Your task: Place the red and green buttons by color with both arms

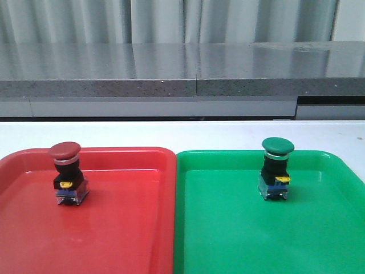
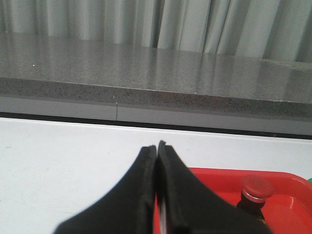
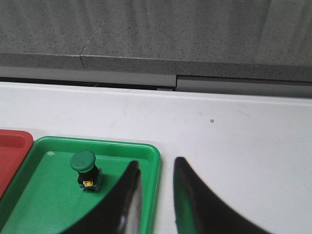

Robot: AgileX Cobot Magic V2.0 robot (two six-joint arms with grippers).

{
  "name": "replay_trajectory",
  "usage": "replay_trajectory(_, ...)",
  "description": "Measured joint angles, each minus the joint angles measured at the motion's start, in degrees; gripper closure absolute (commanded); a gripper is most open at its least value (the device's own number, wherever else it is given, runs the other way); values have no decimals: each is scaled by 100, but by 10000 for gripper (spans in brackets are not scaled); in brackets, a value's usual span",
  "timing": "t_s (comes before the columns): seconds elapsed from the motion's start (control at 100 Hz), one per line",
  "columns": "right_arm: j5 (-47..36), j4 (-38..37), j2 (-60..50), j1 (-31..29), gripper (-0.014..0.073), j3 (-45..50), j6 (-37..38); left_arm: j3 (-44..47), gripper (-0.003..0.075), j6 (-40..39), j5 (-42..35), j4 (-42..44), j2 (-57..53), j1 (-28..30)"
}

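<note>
Sorting looks finished from where I stand. The red button (image 1: pixel 67 173) sits upright inside the red tray (image 1: pixel 142 228), and the green button (image 1: pixel 276 169) sits upright inside the green tray (image 1: pixel 228 228), which lies just beside the red tray with rims touching. Each button stands toward the far part of its tray, well apart from the shared rim. Nothing seems left to place; my guess is the arms only need to stay clear.

Neither arm shows in the front view. The left gripper (image 2: pixel 157 146) hangs above the white table (image 2: pixel 58 161) just off the red tray, fingers pressed together and pinching nothing. The right gripper (image 3: pixel 156 168) hovers over the green tray's outer rim, fingers spread with a gap between them, empty, the green button near but untouched.

Beyond the trays runs a grey speckled counter (image 1: pixel 171 71), glossy on top, and behind it hang pale pleated curtains (image 1: pixel 159 20).
</note>
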Motion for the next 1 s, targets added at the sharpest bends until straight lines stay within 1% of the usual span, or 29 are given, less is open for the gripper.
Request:
replay_trajectory(0.06,36,0,0,0,669,11,0,0,739,0,0,0,0,0)
replay_trajectory(0.11,36,0,0,0,657,11,0,0,739,0,0,0,0,0)
replay_trajectory(1.0,36,0,-24,0,662,11,0,0,739,0,0,0,0,0)
